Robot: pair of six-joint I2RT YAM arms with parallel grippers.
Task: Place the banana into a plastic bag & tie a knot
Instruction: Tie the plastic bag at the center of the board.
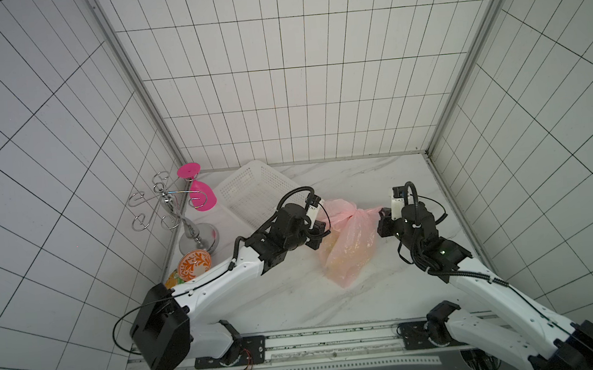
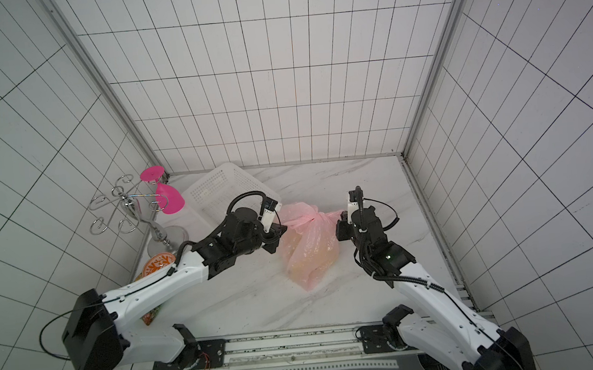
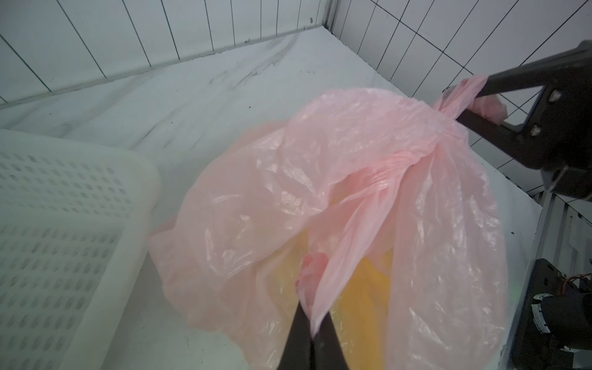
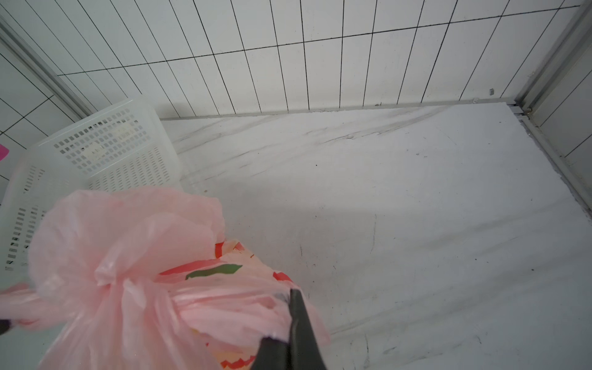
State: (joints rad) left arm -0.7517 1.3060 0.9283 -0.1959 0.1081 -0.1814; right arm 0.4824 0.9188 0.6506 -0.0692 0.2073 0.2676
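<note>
The pale-pink plastic bag [image 1: 348, 251] [image 2: 310, 254] is held up over the middle of the marble table. The banana [image 3: 374, 288] shows yellow through the film, inside the bag. The bag's handles are twisted into a knot [image 1: 355, 213] [image 3: 403, 163] [image 4: 118, 278] at its far end. My left gripper [image 1: 322, 227] [image 3: 315, 307] is shut on one handle strip, left of the knot. To the right of the knot, my right gripper [image 1: 382, 215] [image 4: 282, 317] is shut on the other bunched handle end. A red and green print [image 4: 214, 270] shows on the bag.
A white perforated basket [image 1: 252, 193] [image 4: 105, 150] stands behind the left gripper. A metal cup rack [image 1: 165, 208] with a pink glass [image 1: 202, 197] is in the far left corner. An orange-patterned tin [image 1: 194, 266] and a snack packet [image 2: 150, 315] lie under the left arm.
</note>
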